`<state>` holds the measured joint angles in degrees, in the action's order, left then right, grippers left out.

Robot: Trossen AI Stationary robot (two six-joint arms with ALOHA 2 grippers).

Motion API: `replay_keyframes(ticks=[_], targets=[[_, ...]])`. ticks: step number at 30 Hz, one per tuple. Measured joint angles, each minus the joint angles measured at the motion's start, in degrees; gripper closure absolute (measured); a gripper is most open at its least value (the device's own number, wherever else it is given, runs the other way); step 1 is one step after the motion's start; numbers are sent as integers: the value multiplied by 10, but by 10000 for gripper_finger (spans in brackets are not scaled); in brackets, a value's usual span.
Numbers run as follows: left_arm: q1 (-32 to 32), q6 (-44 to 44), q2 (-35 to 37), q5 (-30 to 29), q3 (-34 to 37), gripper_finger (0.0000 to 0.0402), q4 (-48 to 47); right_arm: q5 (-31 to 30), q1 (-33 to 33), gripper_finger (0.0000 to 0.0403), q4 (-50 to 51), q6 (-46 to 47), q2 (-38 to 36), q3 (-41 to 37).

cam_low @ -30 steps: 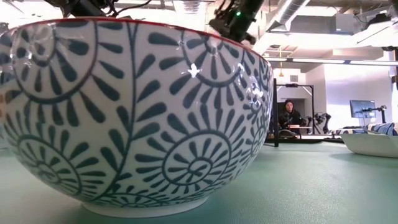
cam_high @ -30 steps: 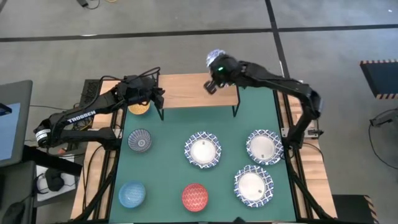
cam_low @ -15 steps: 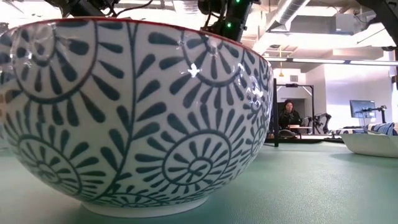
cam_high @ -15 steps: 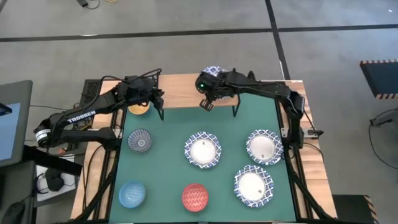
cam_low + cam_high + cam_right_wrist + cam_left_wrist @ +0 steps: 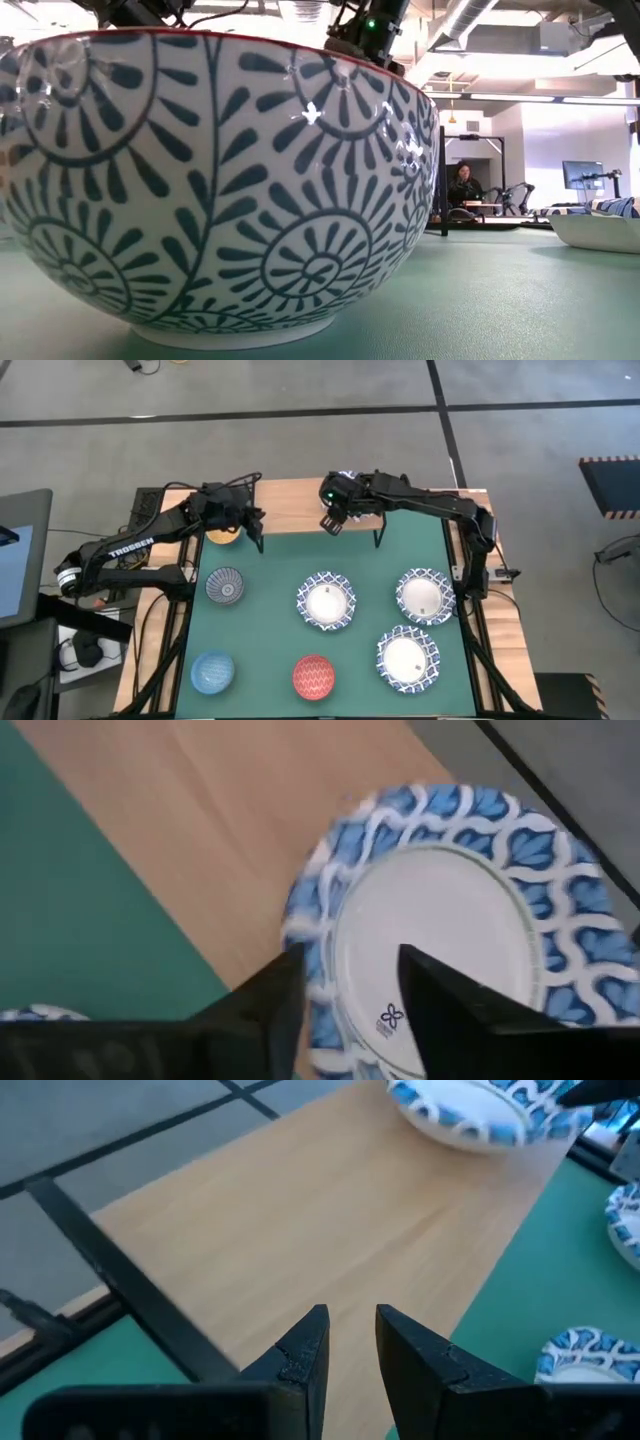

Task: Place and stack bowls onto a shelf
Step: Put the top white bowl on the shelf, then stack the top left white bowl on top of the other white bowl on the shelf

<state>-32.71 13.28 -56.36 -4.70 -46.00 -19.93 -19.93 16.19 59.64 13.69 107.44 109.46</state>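
Note:
The shelf [image 5: 290,505] is a light-wood board on black legs at the table's far edge. A white bowl with a blue lattice rim [image 5: 450,920] sits on its right part, also in the left wrist view [image 5: 470,1110]. My right gripper [image 5: 350,990] is open above this bowl's rim, one finger outside and one over the inside. My left gripper [image 5: 352,1330] hovers over the shelf's left part, its fingers a little apart with nothing between them. A yellow bowl [image 5: 222,536] shows at the shelf's left end, partly hidden by my left arm. My right gripper stands from above with its fingers on either side of the white bowl's rim [image 5: 312,1010]; whether a finger still touches the rim I cannot tell. The bowl rests upright on the shelf board.
On the green table [image 5: 270,640] stand three white lattice-rim bowls [image 5: 325,601] [image 5: 424,595] [image 5: 406,658], a grey-patterned bowl [image 5: 224,586], a light blue one [image 5: 212,671] and a red one [image 5: 313,677], which fills the low view [image 5: 200,180]. A person [image 5: 465,185] sits far behind.
My right gripper has carried the white bowl toward the table's near side and down, from beyond the shelf's far edge to over the shelf board. My left arm has kept still.

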Motion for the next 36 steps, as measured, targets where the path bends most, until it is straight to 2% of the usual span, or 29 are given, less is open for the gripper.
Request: replay_keyframes(ticks=[4,9,13,17,23,29,36], targets=[[19,10,1,1,0,318,-27,45,-1,161,-46,4,-13,1],[74,59,1,37,0,297,-35,67,5,147,-96,15,-28,0],[136,85,-17,43,17,287,4,69,34,146,-75,63,-60,1],[202,160,-48,31,40,285,80,91,65,146,-32,62,-98,0],[300,212,-124,-58,40,285,153,111,66,148,5,22,-180,0],[361,281,-235,-121,41,285,190,111,67,148,57,15,-207,-1],[370,314,-336,-99,33,285,222,111,27,148,86,31,-221,-42]])
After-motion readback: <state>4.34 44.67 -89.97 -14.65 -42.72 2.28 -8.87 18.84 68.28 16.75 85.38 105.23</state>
